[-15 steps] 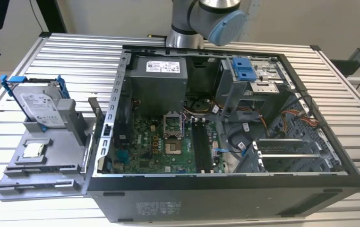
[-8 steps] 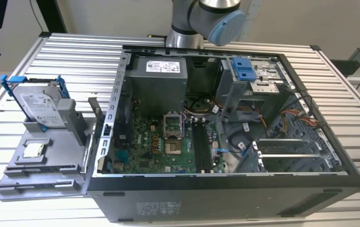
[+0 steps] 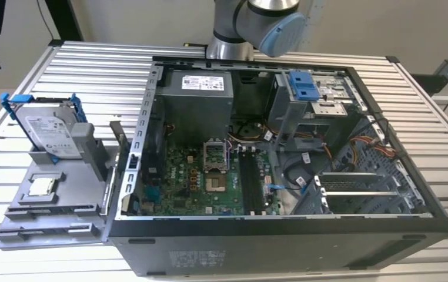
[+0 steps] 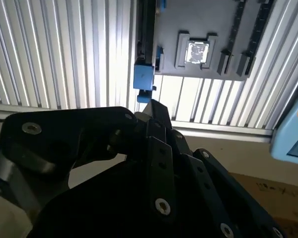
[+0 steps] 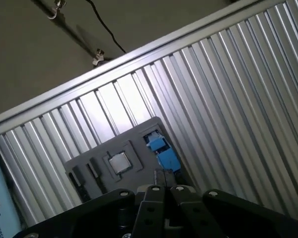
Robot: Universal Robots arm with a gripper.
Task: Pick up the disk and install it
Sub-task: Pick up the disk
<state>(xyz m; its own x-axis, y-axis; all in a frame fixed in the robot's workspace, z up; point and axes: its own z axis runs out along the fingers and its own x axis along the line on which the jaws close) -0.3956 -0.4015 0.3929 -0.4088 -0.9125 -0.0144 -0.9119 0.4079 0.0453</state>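
The arm (image 3: 247, 17) is cut off by the exterior view's top edge, the disk's (image 3: 47, 130) lower end hides behind its grey holder (image 3: 85, 147), and in the first wrist view the gripper (image 5: 164, 187) covers part of the tray (image 5: 139, 133).

A: Can any print be read?
B: Part of a word can be made out, "UNIVERS", on the light-blue panel in the first wrist view. The disk (image 3: 47, 131) and the power supply (image 3: 203, 83) are labelled in white, but nothing on them is legible.
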